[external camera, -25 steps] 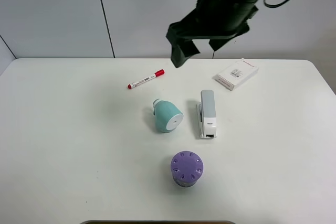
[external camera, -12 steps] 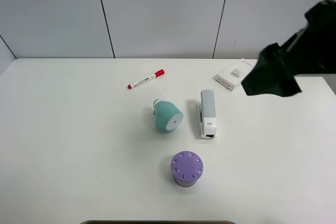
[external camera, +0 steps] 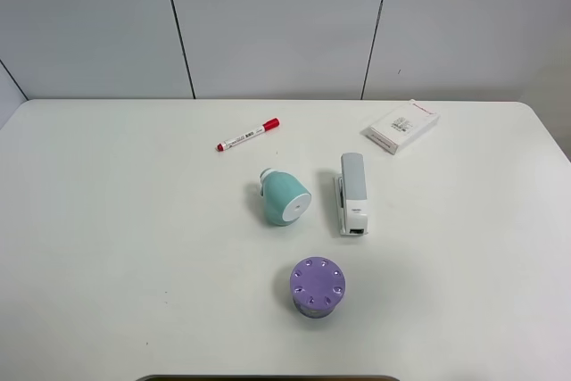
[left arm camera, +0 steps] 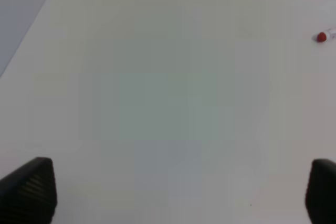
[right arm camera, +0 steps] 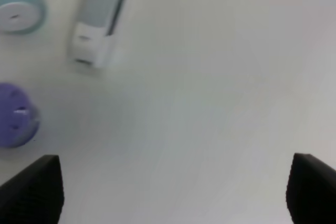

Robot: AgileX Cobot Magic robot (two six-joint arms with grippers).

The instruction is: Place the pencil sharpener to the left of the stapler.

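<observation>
The teal pencil sharpener [external camera: 285, 196] lies on its side near the table's middle, its white round face toward the front. Just to its right lies the light grey and white stapler [external camera: 352, 193], a small gap between them. Neither arm shows in the exterior view. In the right wrist view the sharpener [right arm camera: 18, 1] and stapler [right arm camera: 97, 17] appear blurred, far from my right gripper [right arm camera: 173, 192], which is open with nothing between its fingers. My left gripper [left arm camera: 178, 192] is open over bare table, holding nothing.
A purple cylinder with a dotted top [external camera: 317, 287] stands in front of the sharpener and stapler. A red-capped marker [external camera: 247, 135] lies behind the sharpener. A flat white box with red print [external camera: 401, 126] sits at the back right.
The right arm, which hung over the table's back middle a second ago, swung off to the right and has left the exterior view. The objects have not moved.
</observation>
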